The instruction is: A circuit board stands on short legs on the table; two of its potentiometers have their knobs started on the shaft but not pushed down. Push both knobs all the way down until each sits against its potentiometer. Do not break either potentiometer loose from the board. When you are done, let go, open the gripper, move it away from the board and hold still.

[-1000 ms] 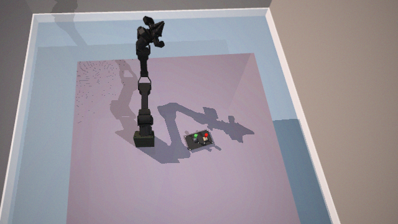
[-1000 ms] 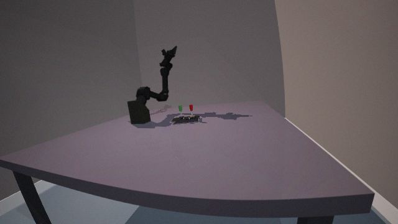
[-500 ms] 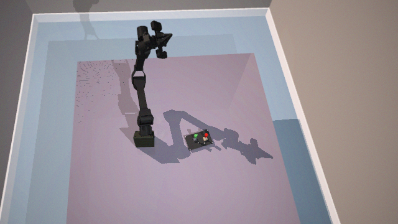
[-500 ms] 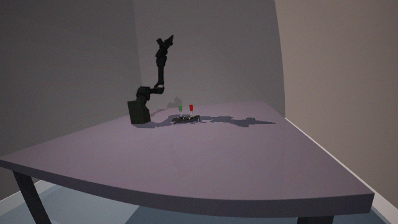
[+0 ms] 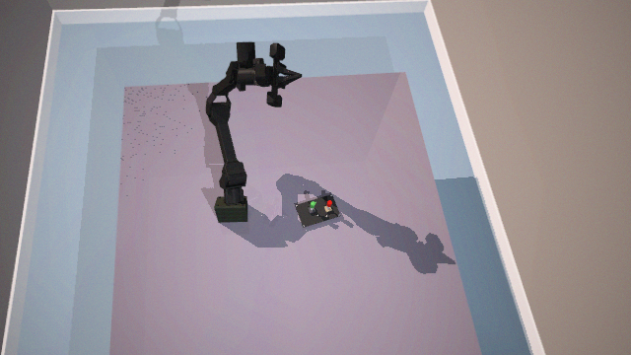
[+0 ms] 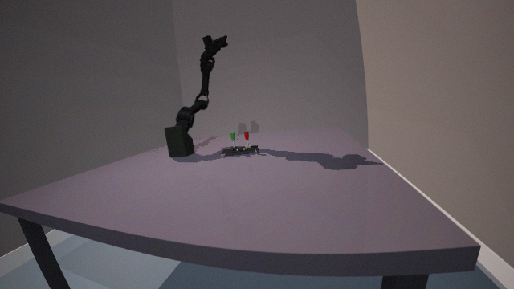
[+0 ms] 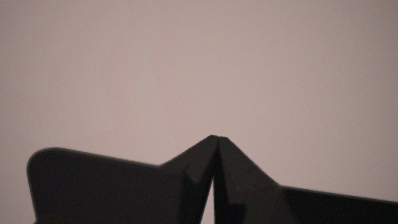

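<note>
The dark circuit board (image 5: 306,219) (image 6: 229,152) stands low on the table, right of the arm's base. A green knob (image 5: 313,203) (image 6: 233,136) and a red knob (image 5: 329,202) (image 6: 246,136) stand upright above it. In the exterior view each knob sits high on a thin pale shaft, with shaft showing between knob and board. The potentiometers are too small to make out well. My gripper (image 5: 300,75) (image 6: 226,38) (image 7: 217,144) is shut with its fingertips together and nothing between them. It is raised high above the table, far from the board.
The arm's base (image 5: 231,210) (image 6: 179,142) stands on the pink table (image 5: 276,301) (image 6: 249,201), left of the board. The arm's shadow falls across the table around the board. The wrist view shows only a plain pale wall (image 7: 200,60) beyond the fingers.
</note>
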Controlling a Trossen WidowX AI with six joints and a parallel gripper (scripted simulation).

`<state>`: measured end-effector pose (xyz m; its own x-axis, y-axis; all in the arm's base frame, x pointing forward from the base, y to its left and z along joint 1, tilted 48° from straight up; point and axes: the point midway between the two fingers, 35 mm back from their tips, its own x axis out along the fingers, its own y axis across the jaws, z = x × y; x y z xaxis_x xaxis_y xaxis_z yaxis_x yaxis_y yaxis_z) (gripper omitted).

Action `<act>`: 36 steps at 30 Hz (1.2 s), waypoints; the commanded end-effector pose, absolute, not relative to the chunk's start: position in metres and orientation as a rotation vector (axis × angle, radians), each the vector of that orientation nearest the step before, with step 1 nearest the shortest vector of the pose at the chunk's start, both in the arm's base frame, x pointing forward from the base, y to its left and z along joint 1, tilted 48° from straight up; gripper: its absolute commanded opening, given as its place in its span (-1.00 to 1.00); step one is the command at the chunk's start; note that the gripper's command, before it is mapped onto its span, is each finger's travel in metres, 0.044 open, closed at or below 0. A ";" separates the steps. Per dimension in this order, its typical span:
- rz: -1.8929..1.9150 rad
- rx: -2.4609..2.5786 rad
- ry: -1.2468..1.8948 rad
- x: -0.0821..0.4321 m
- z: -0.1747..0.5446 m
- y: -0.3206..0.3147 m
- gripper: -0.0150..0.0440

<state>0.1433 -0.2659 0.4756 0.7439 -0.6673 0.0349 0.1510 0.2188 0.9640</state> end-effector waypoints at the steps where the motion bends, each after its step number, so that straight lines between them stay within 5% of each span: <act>1: -0.615 1.233 -0.418 0.158 0.453 -0.278 -0.49; 36: -0.359 1.011 0.700 0.279 0.190 -0.265 -0.49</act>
<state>0.2727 -0.2755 0.2118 0.7601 -0.0384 -0.6487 0.5910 0.4559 0.6655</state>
